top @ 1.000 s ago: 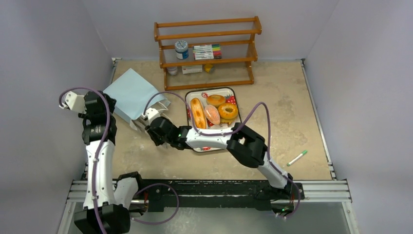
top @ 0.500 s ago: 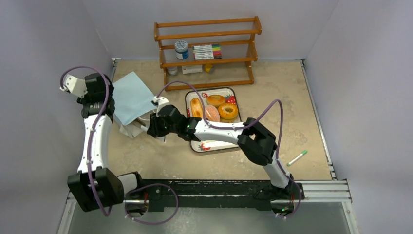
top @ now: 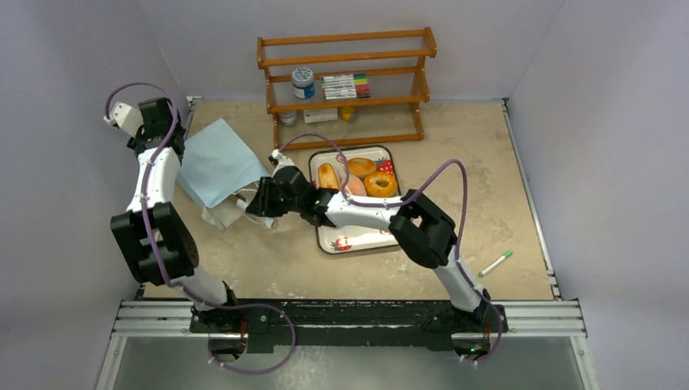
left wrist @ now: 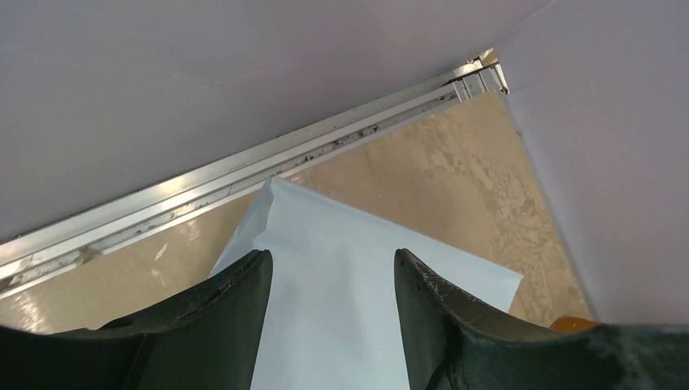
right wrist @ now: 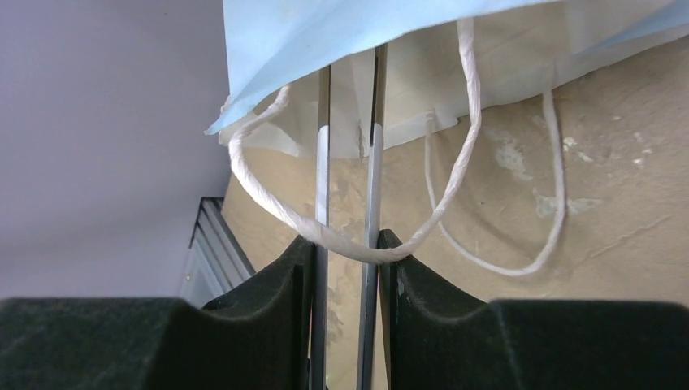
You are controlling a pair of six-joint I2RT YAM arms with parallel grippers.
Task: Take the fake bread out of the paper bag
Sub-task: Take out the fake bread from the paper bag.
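The light blue paper bag lies flat at the table's back left, its white mouth toward the tray. My right gripper is at that mouth. In the right wrist view its jaws stand narrowly apart, thin metal tips running under the bag's edge, a white cord handle draped over the fingers. My left gripper hangs open above the bag's far end, touching nothing. The golden loaf, pinkish oval and two rings lie on the tray. The speckled bun is hidden.
The strawberry-print tray sits mid-table, with the right arm crossing its left side. A wooden rack with a jar and markers stands at the back. A green marker lies at the front right. Walls close in left, back and right.
My left arm has swung down and back from the bag's left edge, and the bag has settled flatter. My right gripper has turned and risen a little at the bag's mouth.
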